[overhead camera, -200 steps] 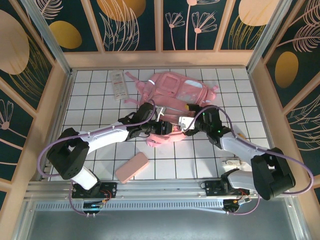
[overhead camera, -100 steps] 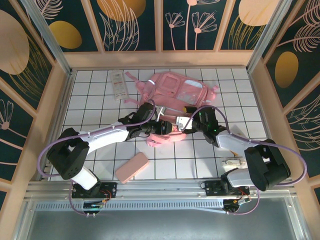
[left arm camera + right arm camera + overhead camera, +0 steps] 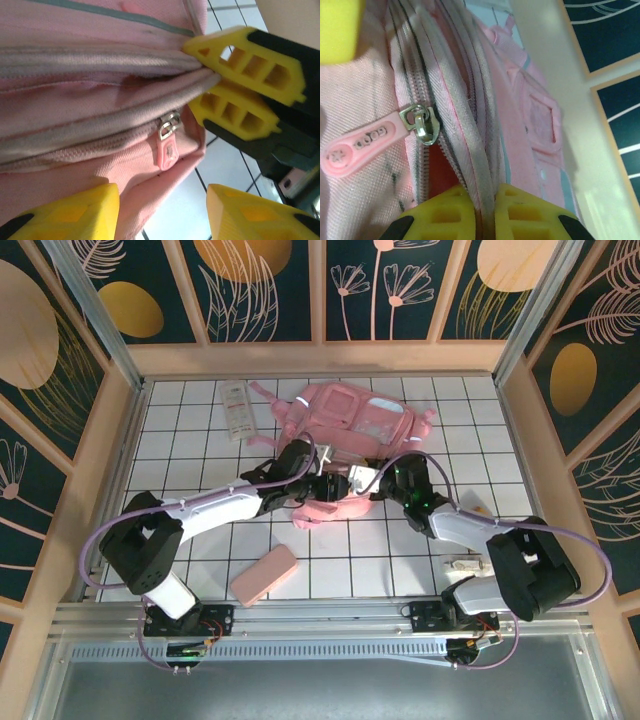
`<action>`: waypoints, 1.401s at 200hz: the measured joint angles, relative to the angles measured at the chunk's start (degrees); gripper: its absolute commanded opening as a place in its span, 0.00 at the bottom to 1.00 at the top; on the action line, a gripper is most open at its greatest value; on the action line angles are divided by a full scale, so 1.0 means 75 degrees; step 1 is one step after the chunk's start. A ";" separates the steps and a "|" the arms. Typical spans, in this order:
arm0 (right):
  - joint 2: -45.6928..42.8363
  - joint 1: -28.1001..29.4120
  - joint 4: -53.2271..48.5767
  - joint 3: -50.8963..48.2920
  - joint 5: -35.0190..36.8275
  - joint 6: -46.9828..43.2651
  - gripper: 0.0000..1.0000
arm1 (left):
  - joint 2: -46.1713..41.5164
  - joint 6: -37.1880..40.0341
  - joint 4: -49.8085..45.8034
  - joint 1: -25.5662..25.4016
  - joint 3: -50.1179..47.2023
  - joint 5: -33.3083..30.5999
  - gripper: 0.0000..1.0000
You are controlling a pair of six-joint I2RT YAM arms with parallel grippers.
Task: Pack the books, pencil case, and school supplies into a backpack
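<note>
A white gridded table [image 3: 180, 455] holds a large light-pink backpack [image 3: 350, 420], lying flat in the upper middle of the overhead view. Both arms reach to its near edge. The right gripper [image 3: 481, 197] is pinched closed on the grey zipper tape at the backpack's opening. The left gripper [image 3: 161, 197] sits just beside it, yellow fingers parted about halfway and clamping nothing.

The opening looks barely parted, so the task seems to be at an early step: getting the bag open. The pink pencil case [image 3: 264, 574] lies on the table at lower left, well apart from the bag. The clear packet [image 3: 236, 410] lies at upper left, near a strap. A tiny whitish item [image 3: 462, 565] sits at lower right. All three are left to pack. A pink zipper pull [image 3: 166, 150] hangs just above the left gripper's gap.
</note>
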 measured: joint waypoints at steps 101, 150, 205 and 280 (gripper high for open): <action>-0.0015 0.0044 -0.0892 0.0551 -0.0361 0.0565 0.00 | 0.0510 -0.0041 0.0268 -0.0015 0.0405 -0.0807 0.07; -0.0076 0.0017 -0.0921 0.0551 -0.0434 0.0577 0.00 | 0.0259 0.0463 0.0612 -0.0012 0.0093 -0.0685 0.00; -0.0344 -0.0105 -0.1169 0.0565 -0.0726 0.0280 0.00 | -0.0886 0.1655 0.0516 0.0399 -0.0778 -0.0749 0.00; -0.1489 -0.0662 -0.1661 0.0294 -0.1510 -0.0236 0.31 | -0.1804 0.4051 0.1005 0.1909 -0.2302 -0.1824 0.00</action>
